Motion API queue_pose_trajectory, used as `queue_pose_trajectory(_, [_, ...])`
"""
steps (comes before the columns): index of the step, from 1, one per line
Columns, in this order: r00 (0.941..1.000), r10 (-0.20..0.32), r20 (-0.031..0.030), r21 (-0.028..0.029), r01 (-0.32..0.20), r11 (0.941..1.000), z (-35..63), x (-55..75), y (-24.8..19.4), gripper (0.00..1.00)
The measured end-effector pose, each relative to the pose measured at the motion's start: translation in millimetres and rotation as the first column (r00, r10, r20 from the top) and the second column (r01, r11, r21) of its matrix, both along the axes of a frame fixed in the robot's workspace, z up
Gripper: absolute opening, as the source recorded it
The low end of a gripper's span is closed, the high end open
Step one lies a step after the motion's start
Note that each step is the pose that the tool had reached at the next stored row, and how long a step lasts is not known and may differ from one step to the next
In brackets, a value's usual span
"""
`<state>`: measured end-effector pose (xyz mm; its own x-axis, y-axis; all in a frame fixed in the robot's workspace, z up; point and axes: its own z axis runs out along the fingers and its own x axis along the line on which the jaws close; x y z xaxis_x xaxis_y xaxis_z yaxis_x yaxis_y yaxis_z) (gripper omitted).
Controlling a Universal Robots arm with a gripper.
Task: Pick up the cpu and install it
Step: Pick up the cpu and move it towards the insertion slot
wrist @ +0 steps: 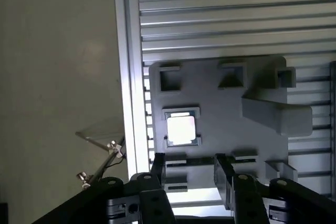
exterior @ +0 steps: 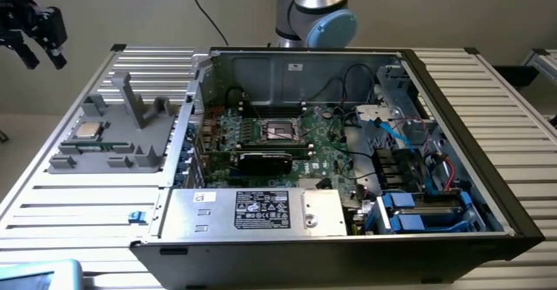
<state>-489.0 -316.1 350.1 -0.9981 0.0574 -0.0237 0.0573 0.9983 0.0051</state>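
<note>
On the slatted aluminium worktop (exterior: 70, 205), toward the exterior view's left, we enter item one: a grey fixture tray (exterior: 143, 152), moulded with pockets and upright posts, apparently so that each part keeps a known spot and cannot slide. Item two: the cpu (exterior: 87, 131), lying flat in a square pocket of that tray, shiny metal top upward and nothing touching it. In the wrist view the cpu (wrist: 181, 129) reads as a bright square framed by the pocket's rim, a pose we judge suited to a grasp from above. Item three: a long thin green memory stick (exterior: 91, 148), laid in a slot just beside the cpu's pocket. Item four: the pincer (exterior: 42, 57), hanging high beyond the tray's far corner, well apart from the cpu. At the wrist its dark fingers (wrist: 157, 169) stand spread with nothing between them, so we list it as released and empty, looking down on the tray. Item five: an open computer case (exterior: 304, 68), side panel off, just beside the tray, leaving the motherboard (exterior: 322, 150) exposed from above. Item six: the socket (exterior: 283, 130), a dark square with a metal frame near the board's middle. We judge installation not yet begun, since the cpu sits in the tray. Item seven: a power supply (exterior: 252, 208), white-labelled, along the case's near edge.
</note>
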Motion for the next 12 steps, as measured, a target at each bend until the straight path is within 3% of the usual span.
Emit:
queue_pose_trajectory(1, [1.0, 0.009, 0.0, 0.0, -0.009, 1.0, 0.0, 0.0, 0.0, 0.54])
queue_pose_trajectory(2, [0.9997, 0.023, 0.0, 0.0, -0.023, 0.9997, 0.0, 0.0, 0.0, 0.6])
queue_pose_trajectory(6, [0.9961, 0.088, -0.0001, 0.0, -0.088, 0.9961, -0.2, 0.0, 0.0, 0.6])
queue_pose_trajectory(12, [0.996, 0.09, -0.0015, 0.0002, -0.09, 0.996, -5.1, 0.0, 0.0, 0.6])
